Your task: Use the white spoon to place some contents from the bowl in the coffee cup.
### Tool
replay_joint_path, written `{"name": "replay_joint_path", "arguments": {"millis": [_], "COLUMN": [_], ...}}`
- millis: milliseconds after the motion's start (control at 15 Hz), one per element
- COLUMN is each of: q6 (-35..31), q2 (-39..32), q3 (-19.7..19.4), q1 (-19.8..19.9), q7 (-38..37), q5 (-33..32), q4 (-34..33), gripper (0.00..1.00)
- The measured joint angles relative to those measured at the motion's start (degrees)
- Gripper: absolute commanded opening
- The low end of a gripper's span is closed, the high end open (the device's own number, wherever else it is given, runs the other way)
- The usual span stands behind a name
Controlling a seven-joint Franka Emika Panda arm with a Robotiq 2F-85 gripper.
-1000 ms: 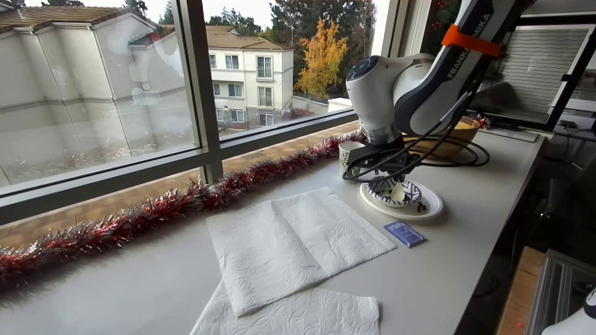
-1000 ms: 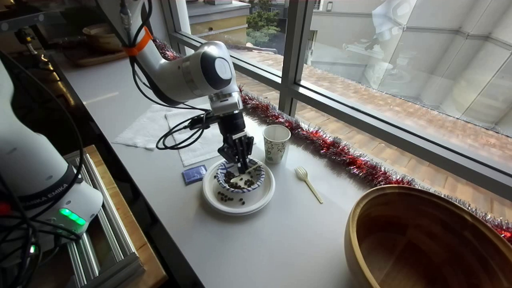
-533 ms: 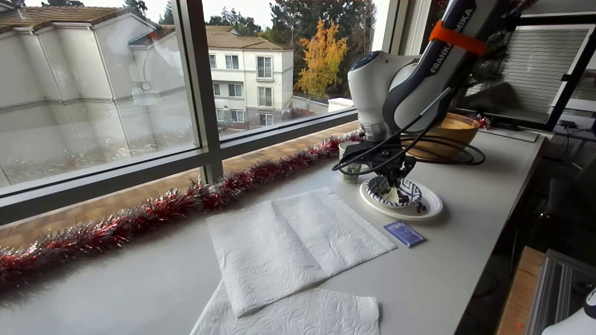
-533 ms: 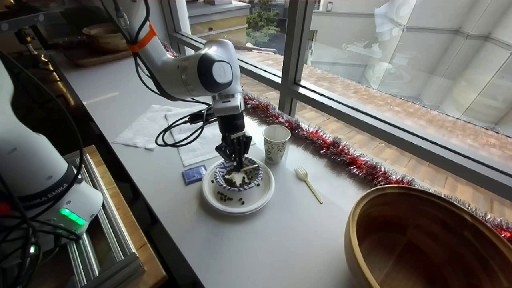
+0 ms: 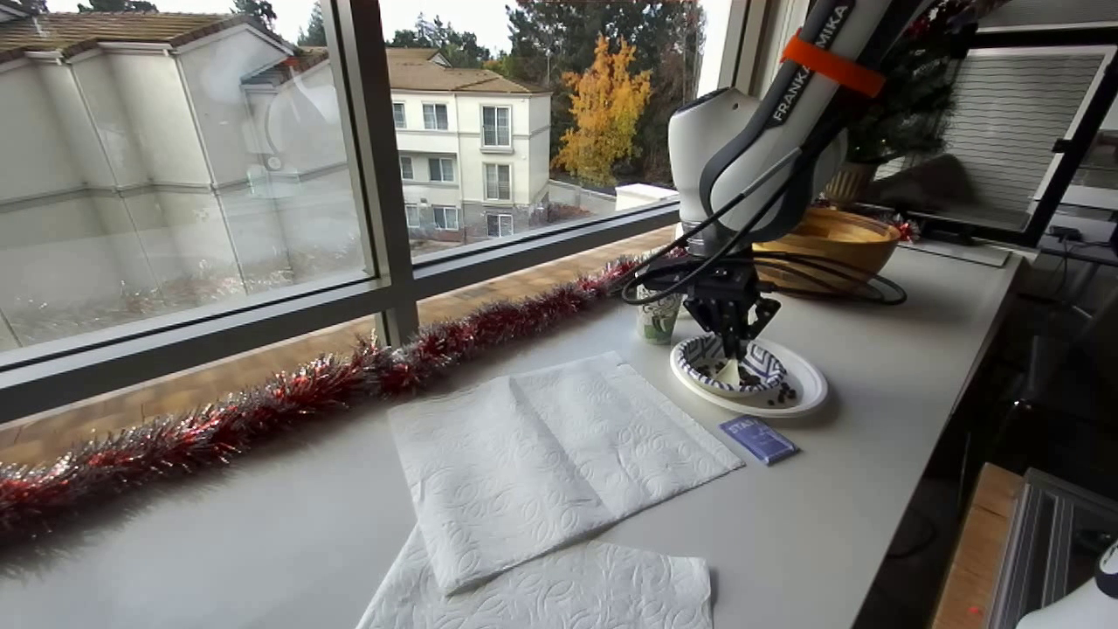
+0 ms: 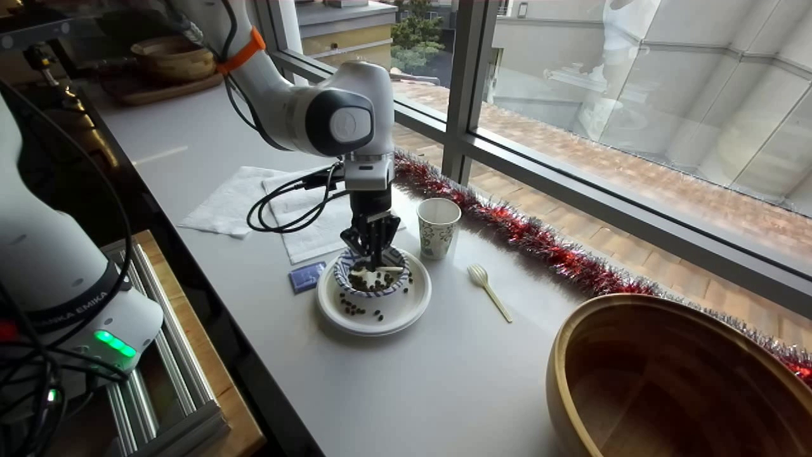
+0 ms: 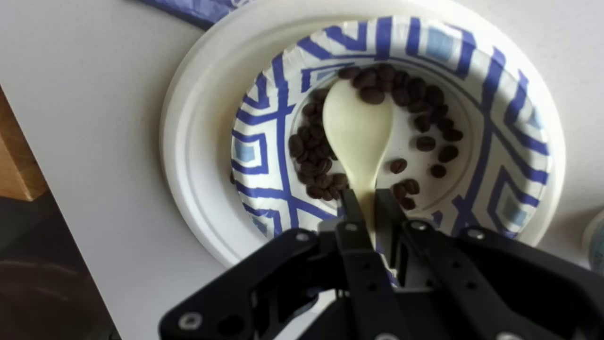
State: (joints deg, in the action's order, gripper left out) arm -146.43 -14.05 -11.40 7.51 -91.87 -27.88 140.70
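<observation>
My gripper is shut on the handle of the white spoon. The spoon's head lies low inside the blue-patterned white bowl, among dark coffee beans. A bean overlaps the spoon's tip; the rest of its head looks bare. The bowl stands on a white plate. In both exterior views the gripper points down into the bowl. The coffee cup stands upright beside the plate. It is partly behind the gripper in an exterior view, and only its edge shows in the wrist view.
A pale fork lies near the cup. A large wooden bowl stands farther along the table. A blue packet lies beside the plate. Paper towels lie on the table. Tinsel runs along the window. Loose beans lie on the plate.
My gripper has shifted and turned a little more upright, moving the spoon's head through the bowl. The bowl and plate have slid slightly the same way. The spoon stays held.
</observation>
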Motion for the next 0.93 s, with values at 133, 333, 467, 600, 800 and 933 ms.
{"name": "replay_joint_path", "arguments": {"millis": [133,333,467,600,800,933], "q6": [-0.17,-0.17,-0.11,0.25,2.27,4.06], "q2": [-0.25,-0.82,-1.36,-1.98,-2.98,-3.89], "q3": [-0.12,-0.22,-0.27,-0.25,-0.03,-0.03], "q1": [0.6,2.26,3.47,4.51,5.74,6.32], "q7": [4.6,12.59,17.84,23.46,31.11,35.09], "q5": [5.89,15.41,21.47,27.81,36.17,40.25], "q4": [-0.2,-0.8,-1.39,-2.19,-3.85,-5.19], "gripper": [0.03,0.03,0.03,0.03,0.03,0.03]}}
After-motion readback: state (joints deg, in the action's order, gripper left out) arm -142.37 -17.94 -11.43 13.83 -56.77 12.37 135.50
